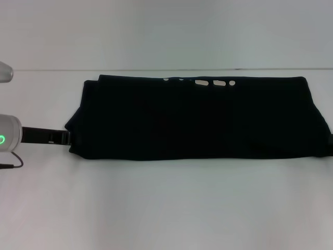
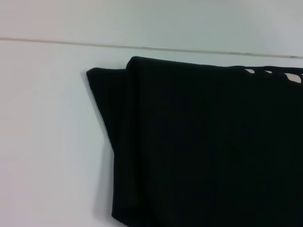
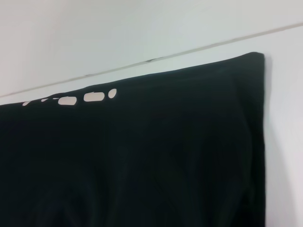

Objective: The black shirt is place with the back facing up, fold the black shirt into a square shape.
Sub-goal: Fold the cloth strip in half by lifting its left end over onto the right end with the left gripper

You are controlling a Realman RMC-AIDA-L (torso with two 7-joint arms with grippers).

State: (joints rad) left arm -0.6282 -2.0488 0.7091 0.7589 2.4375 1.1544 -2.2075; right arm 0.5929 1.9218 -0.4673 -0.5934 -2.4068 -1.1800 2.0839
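The black shirt (image 1: 200,120) lies on the white table, folded into a long band running left to right. Bits of white lettering (image 1: 216,82) peek out along its far edge. My left gripper (image 1: 65,137) comes in low from the left and meets the near left corner of the shirt, where its tips merge with the cloth. The left wrist view shows the shirt's left end (image 2: 199,142) with a folded sleeve layer (image 2: 106,104). The right wrist view shows the shirt's far right corner (image 3: 189,151) and the lettering (image 3: 94,97). My right gripper is out of view.
The white table (image 1: 166,208) stretches in front of the shirt. Its far edge (image 1: 52,71) runs just behind the shirt, below a white wall. A thin cable (image 1: 13,165) hangs by the left arm's wrist (image 1: 8,134).
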